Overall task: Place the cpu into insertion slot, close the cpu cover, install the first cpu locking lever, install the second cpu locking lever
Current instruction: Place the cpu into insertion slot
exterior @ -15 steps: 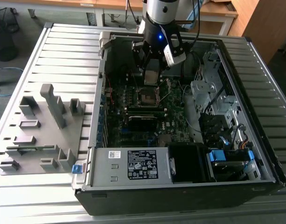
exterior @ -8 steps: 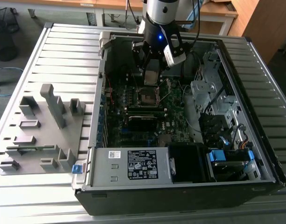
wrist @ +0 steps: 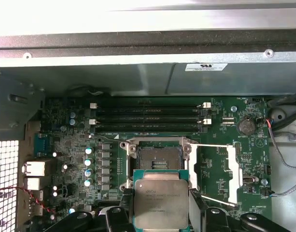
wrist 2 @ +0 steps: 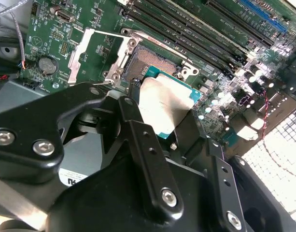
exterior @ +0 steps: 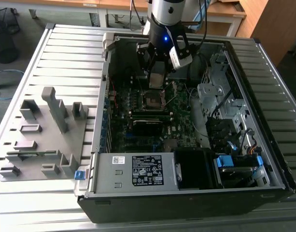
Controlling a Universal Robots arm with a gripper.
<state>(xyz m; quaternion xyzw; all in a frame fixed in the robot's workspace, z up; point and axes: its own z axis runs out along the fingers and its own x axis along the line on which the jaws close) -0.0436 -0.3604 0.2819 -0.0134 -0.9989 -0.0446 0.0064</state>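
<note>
The first step was in hand: the gripper [wrist 2: 161, 110] was clamped on the cpu [wrist: 161, 200], held above the board [wrist: 65, 145] near the bare socket [wrist: 160, 161], the cover [wrist: 237, 166] swung open beside it. Seating likely called for squaring it over the socket.

cpu [wrist: 161, 203] top looking like dull silver metal, smooth, glowing softly. Claw [wrist: 161, 213] looking black and matt, small shiny screws showing. cpu cover [wrist 2: 77, 58] shining like thin bright metal. Motherboard [wrist: 213, 164] looking green, slightly glossy, bumpy with tiny parts. Surface [exterior: 70, 53] showing grey ribbed metal. Rack [exterior: 82, 137] looking like matt grey plastic.
</note>
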